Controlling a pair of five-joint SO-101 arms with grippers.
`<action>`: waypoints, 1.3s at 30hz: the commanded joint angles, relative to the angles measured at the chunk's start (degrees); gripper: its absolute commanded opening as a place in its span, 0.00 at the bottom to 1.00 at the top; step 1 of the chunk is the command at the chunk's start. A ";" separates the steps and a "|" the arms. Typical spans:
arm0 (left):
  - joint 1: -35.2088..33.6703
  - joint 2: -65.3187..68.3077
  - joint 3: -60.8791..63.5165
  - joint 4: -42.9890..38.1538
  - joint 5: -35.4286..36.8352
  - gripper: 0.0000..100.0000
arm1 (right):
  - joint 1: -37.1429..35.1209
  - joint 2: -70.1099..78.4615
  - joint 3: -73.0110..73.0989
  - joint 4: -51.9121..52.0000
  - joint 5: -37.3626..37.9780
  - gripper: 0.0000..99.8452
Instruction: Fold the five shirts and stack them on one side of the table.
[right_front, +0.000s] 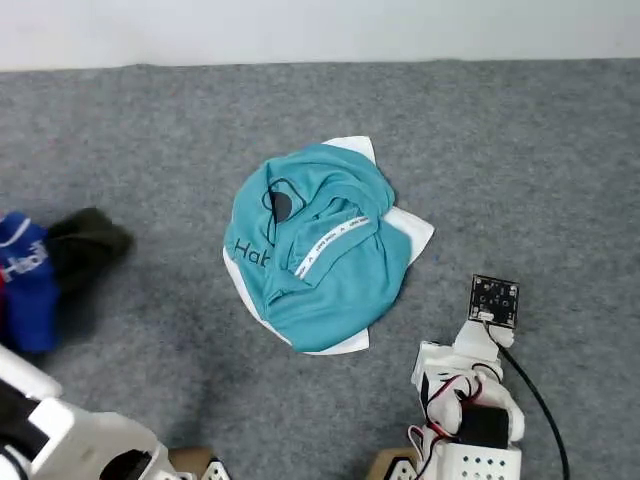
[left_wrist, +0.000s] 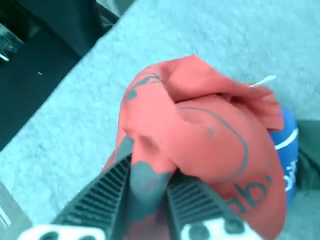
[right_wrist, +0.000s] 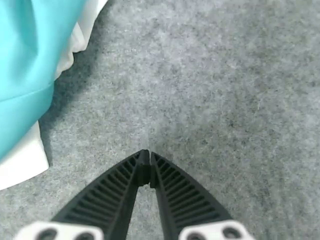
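On L wrist cam: L end effector (left_wrist: 149, 169) pinching red shirt (left_wrist: 205, 130).

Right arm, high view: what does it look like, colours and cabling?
The right arm is white plastic, with red and white wires, a black cable and a small black circuit board. Its gripper has black ribbed fingers on white bases.

Even light, soft shadow beside teal shirt (right_wrist: 25, 75)

Teal shirt (right_front: 320, 250) soft cloth; table (right_front: 520, 150) fuzzy matt felt; jaws ribbed plastic.
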 joint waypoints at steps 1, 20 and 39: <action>-0.35 -1.67 -0.40 -4.40 -0.09 0.00 | 0.04 -0.31 -0.44 -1.10 -0.44 0.01; 25.58 -1.41 -7.25 8.70 -1.32 0.35 | 0.04 -0.31 -0.26 -1.01 -0.44 0.01; 79.38 11.96 16.57 0.97 6.68 0.34 | 0.22 -0.31 -0.18 -0.66 -0.62 0.01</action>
